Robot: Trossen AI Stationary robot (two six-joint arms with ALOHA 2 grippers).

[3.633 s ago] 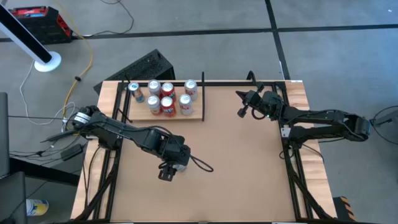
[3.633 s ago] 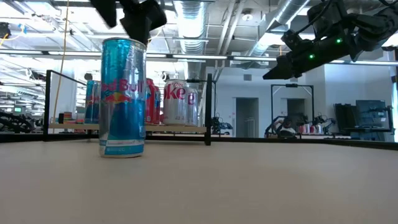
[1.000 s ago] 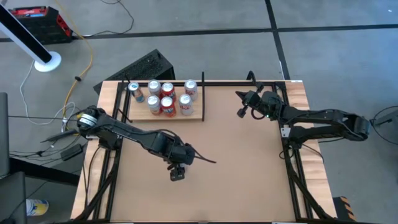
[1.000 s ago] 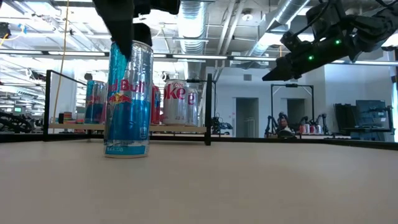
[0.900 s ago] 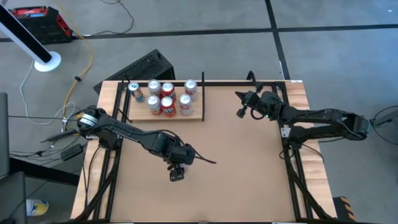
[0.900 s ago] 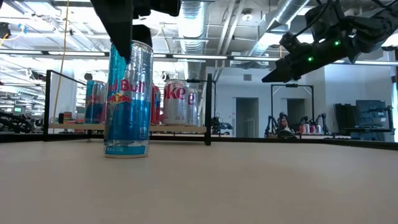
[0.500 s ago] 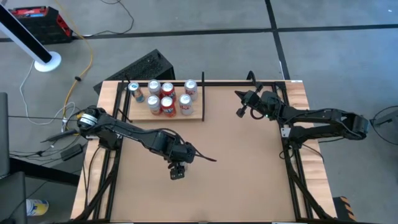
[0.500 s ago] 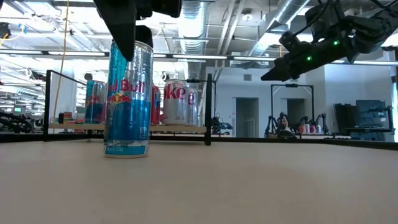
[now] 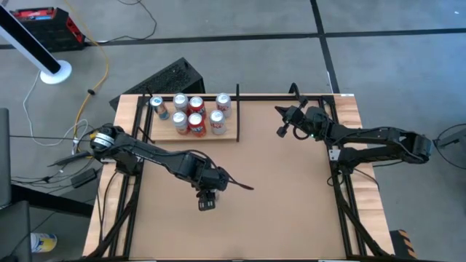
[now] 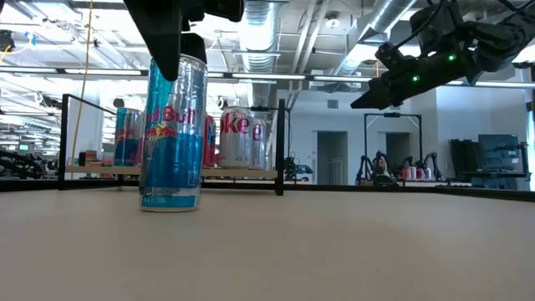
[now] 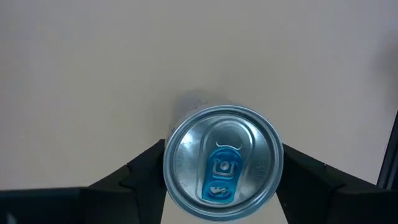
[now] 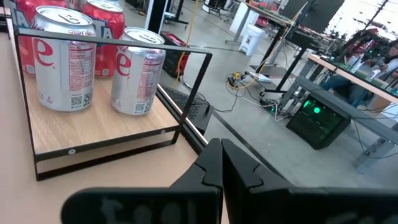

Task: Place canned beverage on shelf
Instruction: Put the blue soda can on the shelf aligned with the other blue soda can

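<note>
Left gripper (image 11: pixel 221 177) fingers flank Red Bull can (image 11: pixel 222 163) top; seat squarely before lifting toward shelf (image 9: pixel 226 137). Right gripper (image 9: pixel 281 132) closed, idle.

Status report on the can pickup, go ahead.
Left pincer straddling the blue can mid-table, fingers at its sides. Right pincer shut, parked high near the shelf. Shelf already holds seven cans; front right corner bare.
</note>
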